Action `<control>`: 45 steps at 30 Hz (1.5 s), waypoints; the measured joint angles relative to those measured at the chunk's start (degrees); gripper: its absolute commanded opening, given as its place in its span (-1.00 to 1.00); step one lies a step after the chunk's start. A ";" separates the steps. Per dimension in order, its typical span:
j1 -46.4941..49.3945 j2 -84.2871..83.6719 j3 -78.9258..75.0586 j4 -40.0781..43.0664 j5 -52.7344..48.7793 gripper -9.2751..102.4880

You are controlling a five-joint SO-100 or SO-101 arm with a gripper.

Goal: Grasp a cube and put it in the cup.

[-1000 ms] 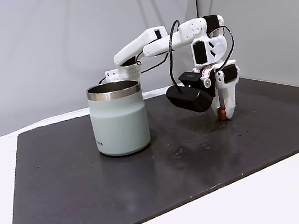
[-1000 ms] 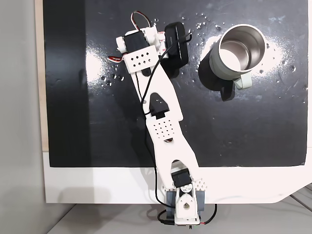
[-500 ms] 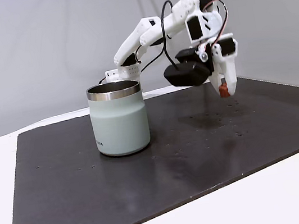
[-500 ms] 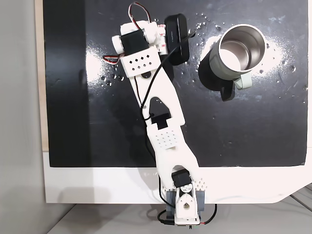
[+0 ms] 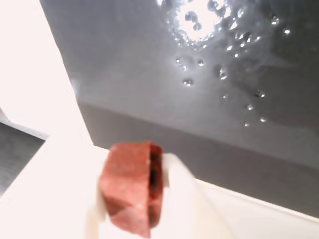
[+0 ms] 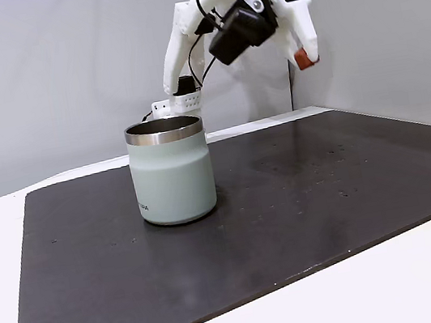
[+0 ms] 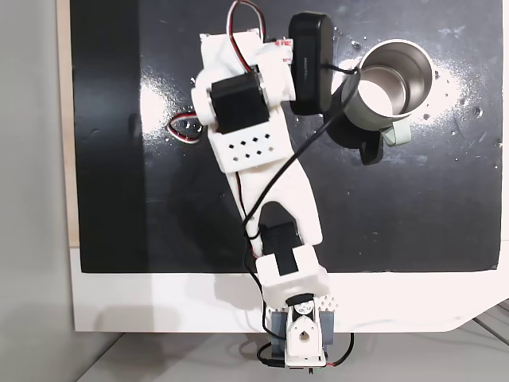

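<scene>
A: We had the table (image 6: 428,259) with the dark mat (image 6: 291,223) on it, white arm (image 7: 266,171) raised high above. Largest to smallest: table, mat, arm, cup, cube.

B: Where was the cup?

A: The cup (image 6: 172,172) stood upright on the mat, open mouth up, steel rim visible. In the top-down fixed view it sat at upper right (image 7: 409,131), the arm's black camera housing (image 7: 310,64) just beside its rim.

B: And the end effector?

A: The end effector (image 6: 304,55) was pinching the cube (image 6: 302,58) at its tips, well above the mat and well apart from the cup, off to the right in the side fixed view. The wrist view confirmed it: the cube (image 5: 130,186) sat clamped between white fingers (image 5: 55,189), mat below it.

B: So transport phase?

A: That was our read. Cube lifted, not yet over the cup.

B: What did we think mattered for doing it well?

A: We judged three things. Hold the squeeze constant, since the cube was tiny and held only at the tips. Swing across at that height so the tips cleared the steel rim. Centre the cube over the mouth before opening, because a small block dropped near the rim could bounce out.

B: Risk from the camera housing?

A: Possibly. It hung on the cup side, so we thought it could clip the rim if we descended early.
</scene>
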 measured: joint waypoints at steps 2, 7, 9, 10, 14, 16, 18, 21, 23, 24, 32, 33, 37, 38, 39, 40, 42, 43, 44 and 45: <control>0.62 2.37 2.20 0.00 0.18 -0.81; 3.96 5.54 5.54 0.09 0.70 -0.82; 6.77 5.54 5.54 0.09 0.70 -0.83; 8.44 5.54 5.54 0.44 0.70 -0.83; 15.91 5.54 5.36 3.25 0.70 -0.83; 19.60 5.54 4.83 4.92 0.62 -0.83; 23.20 5.62 4.66 6.15 -0.09 -0.83; 28.74 5.62 4.66 6.68 -2.02 -0.83; 32.17 5.62 4.66 6.68 -3.52 -0.83; 33.66 5.62 4.66 6.68 -4.22 -0.83; 39.73 0.09 0.18 6.68 -8.96 -0.83; 39.90 -0.53 -0.26 6.68 -9.32 -0.83; 39.64 -2.37 -1.85 6.68 -10.11 -0.83; 39.64 -2.81 -2.20 6.68 -10.11 -0.83; 39.73 -3.08 -2.46 6.68 -10.11 -0.83; 39.73 -3.34 -2.72 6.68 -10.11 -0.82; 39.99 -4.22 -3.78 6.68 -10.20 -0.76; 39.99 -4.39 -4.04 6.68 -10.37 -0.70; 39.90 -4.48 -4.39 6.68 -10.55 -0.63; 39.81 -4.48 -4.66 6.68 -10.63 -0.57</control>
